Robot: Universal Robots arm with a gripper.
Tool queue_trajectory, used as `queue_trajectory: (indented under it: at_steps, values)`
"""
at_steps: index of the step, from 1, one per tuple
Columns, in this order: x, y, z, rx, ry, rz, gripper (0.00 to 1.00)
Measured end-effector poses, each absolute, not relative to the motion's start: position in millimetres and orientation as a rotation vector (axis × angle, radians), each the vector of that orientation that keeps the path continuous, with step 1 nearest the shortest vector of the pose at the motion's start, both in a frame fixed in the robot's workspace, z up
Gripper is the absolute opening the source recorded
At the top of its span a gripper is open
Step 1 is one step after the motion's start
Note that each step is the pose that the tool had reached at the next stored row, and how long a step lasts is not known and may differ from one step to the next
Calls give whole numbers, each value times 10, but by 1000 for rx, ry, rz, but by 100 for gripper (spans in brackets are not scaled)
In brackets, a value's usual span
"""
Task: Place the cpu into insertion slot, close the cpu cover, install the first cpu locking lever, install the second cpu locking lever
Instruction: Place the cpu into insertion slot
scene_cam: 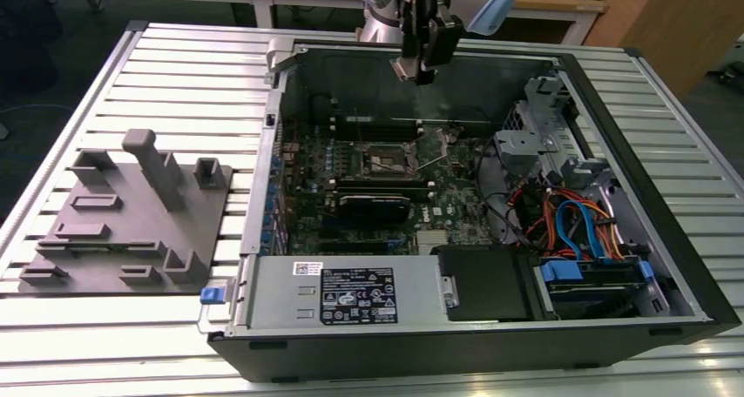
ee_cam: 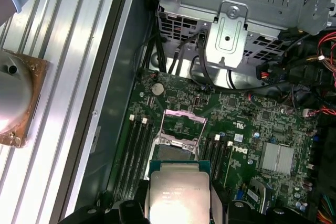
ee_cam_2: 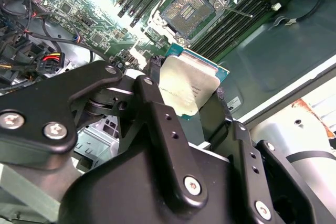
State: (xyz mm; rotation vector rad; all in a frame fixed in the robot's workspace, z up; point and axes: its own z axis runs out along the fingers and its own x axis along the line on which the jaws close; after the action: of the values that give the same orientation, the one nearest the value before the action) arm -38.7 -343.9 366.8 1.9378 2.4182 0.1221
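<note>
Silver-grey cpu (ee_cam_2: pixel 184 92), green-edged, gripped by hand (ee_cam_2: pixel 186 82)

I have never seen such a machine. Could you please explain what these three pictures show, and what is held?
One robot arm works over an open computer case on a slatted metal table. The exterior view looks from off the arm; both wrist views come from cameras riding on it. Its hand is shut on the cpu, a flat silver chip. The insertion slot on the green board is empty, with the cpu cover standing open. A grey fixture plate lies at the exterior view's left.
</note>
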Motion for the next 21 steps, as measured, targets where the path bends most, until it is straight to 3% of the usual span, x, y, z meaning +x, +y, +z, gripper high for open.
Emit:
queue_trajectory:
  at_steps: [21]
  values:
    - [-387, -3439, 3668, 2028, 2339, 119, 54]
